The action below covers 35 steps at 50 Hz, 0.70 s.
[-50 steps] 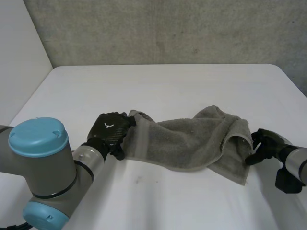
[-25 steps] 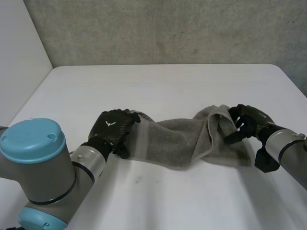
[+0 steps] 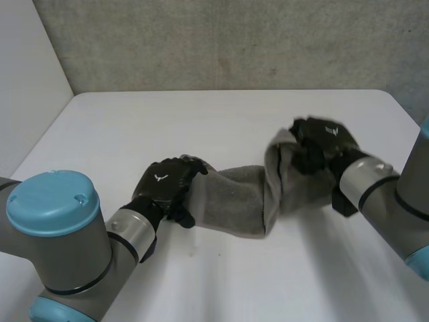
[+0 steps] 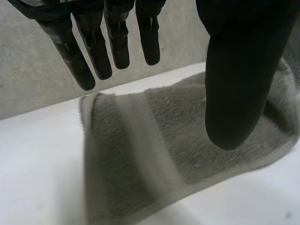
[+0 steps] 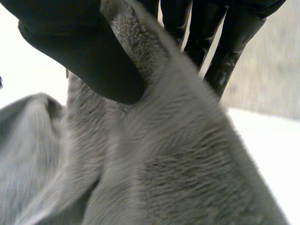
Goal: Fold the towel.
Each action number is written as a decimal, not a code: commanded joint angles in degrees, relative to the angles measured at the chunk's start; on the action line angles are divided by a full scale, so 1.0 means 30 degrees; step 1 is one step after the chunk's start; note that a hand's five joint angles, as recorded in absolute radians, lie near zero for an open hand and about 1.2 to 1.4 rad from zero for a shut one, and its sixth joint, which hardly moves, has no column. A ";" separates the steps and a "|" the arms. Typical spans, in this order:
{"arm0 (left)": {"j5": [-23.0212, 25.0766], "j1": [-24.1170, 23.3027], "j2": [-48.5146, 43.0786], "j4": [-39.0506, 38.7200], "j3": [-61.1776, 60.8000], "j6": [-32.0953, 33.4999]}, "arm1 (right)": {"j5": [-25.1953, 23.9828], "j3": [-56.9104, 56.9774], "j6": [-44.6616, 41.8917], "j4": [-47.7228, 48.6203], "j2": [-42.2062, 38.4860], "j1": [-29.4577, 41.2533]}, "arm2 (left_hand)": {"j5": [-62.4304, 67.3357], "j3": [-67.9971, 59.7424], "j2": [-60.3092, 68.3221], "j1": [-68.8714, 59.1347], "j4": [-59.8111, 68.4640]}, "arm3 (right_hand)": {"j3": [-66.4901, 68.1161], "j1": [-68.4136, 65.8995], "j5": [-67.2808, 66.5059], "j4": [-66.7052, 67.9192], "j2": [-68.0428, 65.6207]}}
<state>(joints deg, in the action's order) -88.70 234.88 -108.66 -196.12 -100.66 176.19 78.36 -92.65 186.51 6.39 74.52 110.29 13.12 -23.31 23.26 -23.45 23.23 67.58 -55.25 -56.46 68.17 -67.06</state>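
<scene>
Quick status from my end. Nearest the camera, my left arm comes in from 7 o'clock. The left hand sits at the 9 o'clock end of the towel, right by its pale band. On the left wrist cam the fingers and thumb are straight and spread apart over that band, with nothing pinched between them. I can't tell if the palm actually touches the cloth.

The towel is a grey bunched strip lying across the middle of the white surface, running from 9 o'clock toward 2 o'clock. At the 2 o'clock end the right hand has a fold lifted off the surface. Its wrist cam shows the thumb clamped toward the fingers with towel squeezed between them. Past all that, at 12 o'clock, is a grey wall.
</scene>
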 commanded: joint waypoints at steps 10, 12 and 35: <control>0.0064 -0.0335 -0.0690 0.2235 0.1560 -0.7807 | 0.5226 0.5716 -1.1124 -0.2775 0.1821 0.5830 | 0.1083 -0.1019 0.1034 -0.0970 0.1045 | 0.4139 -0.8250 -0.4514 0.3943 -0.4312; 0.0064 -0.0365 -0.0867 0.2295 0.1619 -0.8277 | 0.5431 0.5922 -1.2180 -0.2775 0.1820 0.6094 | 0.1083 -0.1019 0.1034 -0.0970 0.1045 | 0.4139 -0.8250 -0.4514 0.3943 -0.4312; -0.1841 -0.3822 -0.4765 0.1680 0.4930 -1.1153 | 0.9183 0.7066 -1.8284 -0.2687 0.1498 0.9143 | 0.1363 -0.1299 0.1315 -0.1251 0.1325 | 0.4139 -0.8250 -0.4514 0.3943 -0.4312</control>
<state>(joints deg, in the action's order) -90.08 226.54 -118.15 -190.06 -90.12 142.34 105.53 -71.15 130.92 -1.66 78.74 137.51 13.46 -23.42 23.42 -23.55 23.46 67.59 -55.25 -56.53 68.19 -67.06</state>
